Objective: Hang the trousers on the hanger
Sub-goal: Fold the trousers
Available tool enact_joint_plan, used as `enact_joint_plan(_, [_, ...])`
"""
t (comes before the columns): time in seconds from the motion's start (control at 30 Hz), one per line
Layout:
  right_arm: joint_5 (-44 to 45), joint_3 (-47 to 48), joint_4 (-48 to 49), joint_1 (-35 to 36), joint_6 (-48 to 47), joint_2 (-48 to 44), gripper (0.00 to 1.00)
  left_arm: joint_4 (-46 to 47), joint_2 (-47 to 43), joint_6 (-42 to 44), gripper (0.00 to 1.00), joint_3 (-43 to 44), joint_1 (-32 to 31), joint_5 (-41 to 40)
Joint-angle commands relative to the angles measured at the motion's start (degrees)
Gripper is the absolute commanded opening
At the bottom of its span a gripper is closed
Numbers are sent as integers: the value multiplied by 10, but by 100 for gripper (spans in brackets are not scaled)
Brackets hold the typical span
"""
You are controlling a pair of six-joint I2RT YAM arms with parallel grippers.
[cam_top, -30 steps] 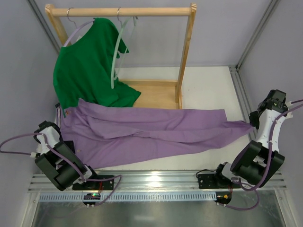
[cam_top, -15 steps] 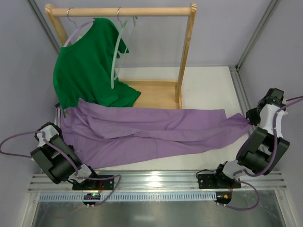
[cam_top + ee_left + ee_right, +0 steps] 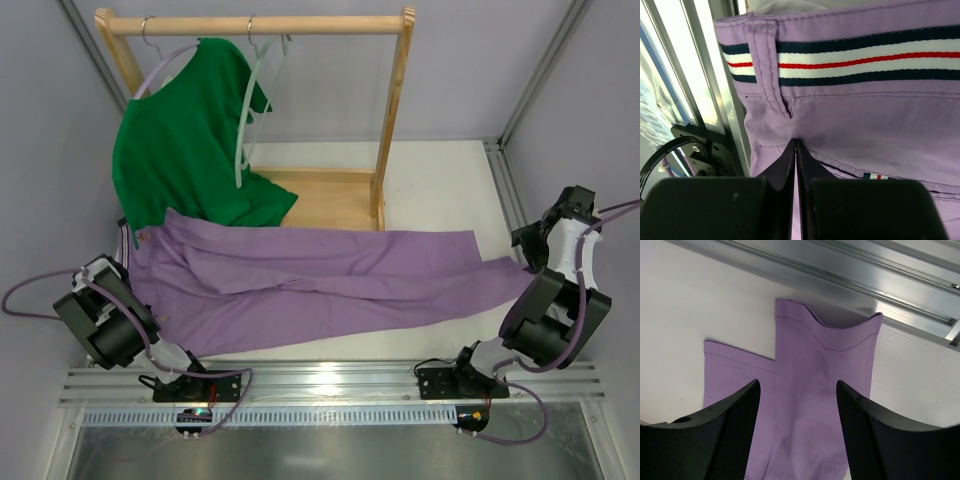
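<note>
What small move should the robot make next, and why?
Probably lift the left gripper slightly: its jaws are shut on the trousers just below the striped waistband, while the right gripper stands open above the leg ends, so the waist can rise freely.

A dark green T-shirt (image 3: 185, 150) hangs on a lavender hanger (image 3: 158, 68) from the wooden rack (image 3: 320, 24) on the white table (image 3: 440, 190).

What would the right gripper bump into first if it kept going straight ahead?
Probably the trousers: a leg end lies right ahead of the open right gripper, though depth is hard to judge.
</note>
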Motion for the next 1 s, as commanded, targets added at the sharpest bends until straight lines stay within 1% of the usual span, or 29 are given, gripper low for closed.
enact_joint_plan(0.0, [50,-10,-25,1,-1,-46,66,151,35,21,0,21,-1,30])
enact_joint_plan(0.17, [56,-55,-15,1,15,-136,65,153,80,41,0,71,0,60])
enact_joint_plan(0.27, [40,-104,1,1,29,-161,58,143,106,56,0,120,-1,68])
enact_joint_plan(0.3, [41,-132,14,1,33,-160,54,136,123,59,0,134,-1,69])
enact_joint_plan(0.33, [36,-145,22,1,34,-155,53,127,133,60,0,161,-2,67])
enact_joint_plan(0.37, [36,-153,26,1,36,-136,52,114,144,60,0,169,-5,70])
enact_joint_plan(0.43, [29,-177,50,1,42,-113,50,117,169,52,1,175,-6,93])
enact_joint_plan(0.5, [26,-185,72,2,35,-75,50,125,176,47,1,175,-7,115])
enact_joint_plan(0.57, [47,-178,71,1,29,-55,51,130,170,48,1,172,-8,118])
enact_joint_plan(0.7, [60,-160,52,1,21,-58,54,122,138,48,2,170,-14,113])
enact_joint_plan(0.73, [66,-154,38,1,25,-59,55,119,131,44,4,169,-13,113])
enact_joint_plan(0.77, [78,-147,24,1,28,-60,55,115,117,42,9,169,-13,113])
enact_joint_plan(0.8, [106,-133,-11,1,35,-60,56,111,109,41,12,169,-14,115])
enact_joint_plan(0.87, [127,-126,-35,-4,50,-65,57,98,94,35,19,166,-15,115])
enact_joint_plan(0.9, [132,-129,-44,-18,51,-67,57,98,78,33,30,156,-15,117])
enact_joint_plan(0.93, [129,-133,-45,-27,51,-75,57,99,68,29,35,152,-14,118])
enact_joint_plan(0.97, [126,-139,-43,-40,51,-81,57,96,62,25,43,148,-14,117])
